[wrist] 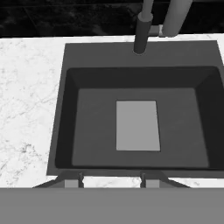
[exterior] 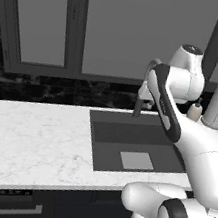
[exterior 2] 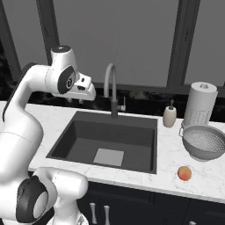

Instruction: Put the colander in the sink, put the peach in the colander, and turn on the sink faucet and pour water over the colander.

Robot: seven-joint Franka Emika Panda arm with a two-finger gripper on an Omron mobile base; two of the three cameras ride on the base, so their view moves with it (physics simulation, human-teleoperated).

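Observation:
The dark sink (exterior 2: 83, 140) lies below my raised hand, its pale drain plate (wrist: 137, 125) in the middle of the basin (wrist: 94, 127). My gripper (wrist: 111, 180) hangs high over the sink's front edge, open, with nothing between its fingertips. In the right base view the gripper (exterior 2: 75, 100) sits left of the grey gooseneck faucet (exterior 2: 111, 85), apart from it. The faucet (wrist: 142, 28) rises at the sink's back rim. The silver colander (exterior 2: 205, 140) stands upright on the counter right of the sink. The small orange-red peach (exterior 2: 184, 173) lies in front of it near the counter edge.
A beige soap dispenser (exterior 2: 169, 116) and a paper towel roll (exterior 2: 200, 104) stand behind the colander. White marble counter (exterior: 30, 133) stretches wide to the sink's left. Dark window frames and a black backsplash close off the back.

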